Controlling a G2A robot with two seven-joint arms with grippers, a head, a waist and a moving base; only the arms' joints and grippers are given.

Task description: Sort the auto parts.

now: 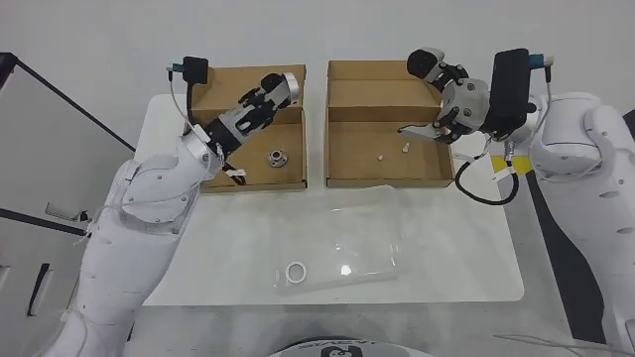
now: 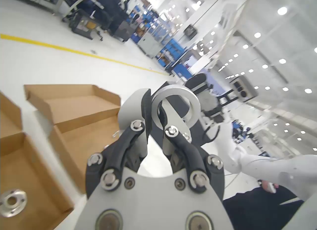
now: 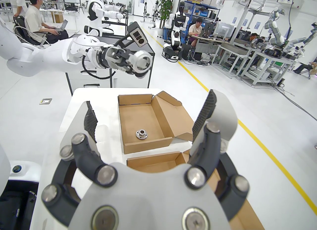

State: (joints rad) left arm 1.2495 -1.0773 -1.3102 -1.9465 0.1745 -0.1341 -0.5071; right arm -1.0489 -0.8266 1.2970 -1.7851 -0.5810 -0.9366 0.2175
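L gripper (image 2: 154, 107): clamped on a metal ring (image 2: 176, 104), 1 finger inside the bore and 1 outside, pinching the wall. It hung over the upper half of the L box (image 1: 220, 84), upper left of the top view.
R gripper (image 3: 151, 112): jaws spread wide, nothing in them. It sat at the right edge of the R box (image 1: 367, 84), upper right of the top view.
Flanged hub (image 1: 273, 158): lay in the lower half of the L box, below the held ring in frame.
Small pale parts (image 1: 405, 145): 2 in the R box, centre right, well apart from the hub.
Bag (image 1: 362, 233): clear plastic, flat on the table (image 1: 466, 258), lower centre. 1 white ring (image 1: 295, 274) lay at its lower-left end; inside or on top, couldn't tell.
Metal ring handling: looked rigid, smooth, machined, so prob. slippery & heavy for its size, not fragile. Wall pinch suited it, though it could swivel between the pads.
White ring handling: prob. light & thin. Bag film looked soft & slick and might lift w/ it, so take it by the rim.
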